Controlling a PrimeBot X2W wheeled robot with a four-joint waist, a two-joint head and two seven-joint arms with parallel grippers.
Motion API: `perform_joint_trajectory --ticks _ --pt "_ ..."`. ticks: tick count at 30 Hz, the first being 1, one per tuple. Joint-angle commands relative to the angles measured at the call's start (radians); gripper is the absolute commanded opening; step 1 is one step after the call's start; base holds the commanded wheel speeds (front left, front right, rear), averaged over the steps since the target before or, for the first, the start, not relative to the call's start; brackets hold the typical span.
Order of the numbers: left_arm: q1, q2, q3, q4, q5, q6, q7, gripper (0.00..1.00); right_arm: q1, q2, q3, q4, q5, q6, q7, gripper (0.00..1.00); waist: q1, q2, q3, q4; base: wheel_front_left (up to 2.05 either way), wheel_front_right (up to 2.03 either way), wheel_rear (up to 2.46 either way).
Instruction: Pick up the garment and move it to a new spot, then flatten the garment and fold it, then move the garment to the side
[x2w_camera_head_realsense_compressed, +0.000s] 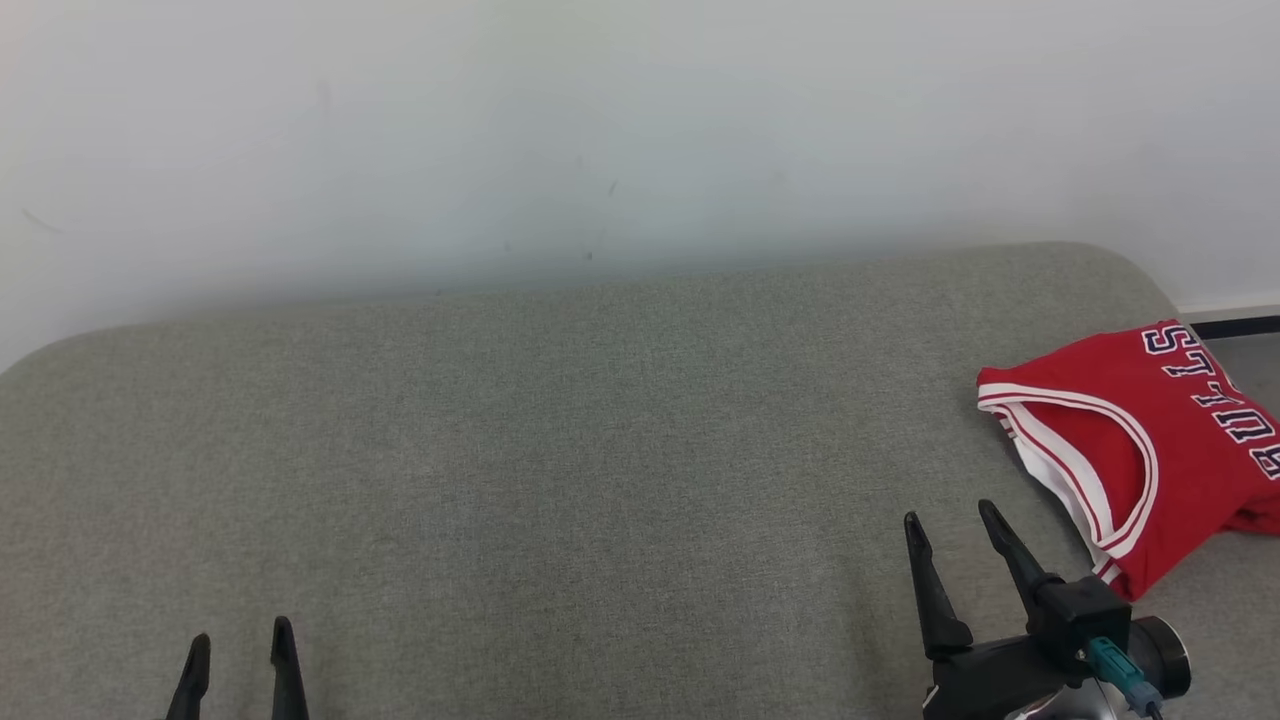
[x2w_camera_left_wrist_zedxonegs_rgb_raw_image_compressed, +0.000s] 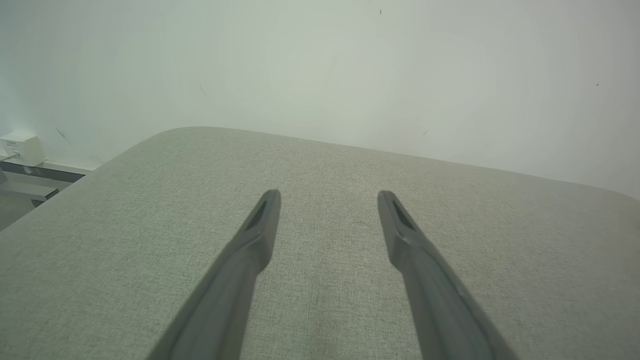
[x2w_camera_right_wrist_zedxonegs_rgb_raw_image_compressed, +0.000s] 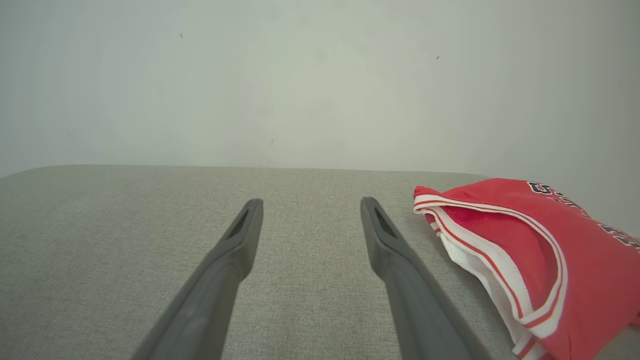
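Head view: jersey (x2w_camera_head_realsense_compressed: 1130, 440), red and folded over, lies at 3 o'clock on the grey cushion (x2w_camera_head_realsense_compressed: 560, 450), near its right edge. Right gripper (x2w_camera_head_realsense_compressed: 948, 514) at 5 o'clock has its fingers spread and holds nothing; it's just beside the jersey's white-trimmed edge, not touching. Left gripper (x2w_camera_head_realsense_compressed: 241, 632) at 7 o'clock is also spread and empty, well apart from the jersey. White wall (x2w_camera_head_realsense_compressed: 600, 120) at 12.

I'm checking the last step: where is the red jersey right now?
In the head view, the red jersey lies folded at the far right of the grey cushion, just right of the open right gripper.
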Motion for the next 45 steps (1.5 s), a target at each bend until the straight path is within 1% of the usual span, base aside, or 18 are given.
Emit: perform_joint_trajectory --ticks 1,21,22,27,33,35,36,45 --pt "0.013 0.000 0.000 -0.004 -0.004 -0.001 0.000 1.00 0.011 0.005 0.001 -0.002 -0.003 -0.003 -0.004 1.00 0.0000 0.0000 0.001 0.000 0.00 0.00 0.00" --pt "0.017 0.000 -0.018 -0.017 -0.013 0.008 0.000 1.00 0.012 0.017 -0.002 -0.010 -0.013 -0.003 -0.004 1.00 0.0000 0.0000 0.005 0.003 0.00 0.00 0.00" --pt "0.006 0.000 -0.020 -0.014 -0.005 0.006 0.000 0.00 0.005 0.014 0.000 -0.009 -0.010 0.000 -0.001 0.00 0.0000 0.0000 0.005 0.003 0.00 0.00 0.00" --pt "0.019 -0.009 -0.022 0.033 -0.006 0.006 0.006 0.00 0.037 0.014 0.000 0.033 -0.005 0.000 0.008 0.00 0.0001 0.0000 0.006 0.003 0.00 0.00 0.00" --pt "-0.005 -0.008 -0.015 0.043 -0.122 -0.001 0.044 0.00 0.030 0.015 -0.023 0.025 0.122 0.000 0.046 0.00 0.0001 0.0000 0.008 0.006 0.00 0.00 0.00" --pt "-0.012 -0.008 -0.018 0.041 -0.180 -0.004 0.057 0.00 0.031 0.016 -0.029 0.015 0.185 0.000 0.059 0.00 0.0001 0.0000 0.009 0.007 0.00 0.00 0.00" --pt "-0.012 -0.008 -0.018 0.041 -0.180 -0.004 0.057 0.00 0.031 0.016 -0.029 0.015 0.185 0.000 0.059 0.00 0.0001 0.0000 0.009 0.007 0.00 0.00 0.00" --pt "-0.031 -0.006 -0.023 0.039 -0.337 -0.012 0.094 0.00 0.034 0.018 -0.046 -0.009 0.357 0.000 0.095 0.00 0.0001 0.0000 0.012 0.011 0.00 0.00 0.00"
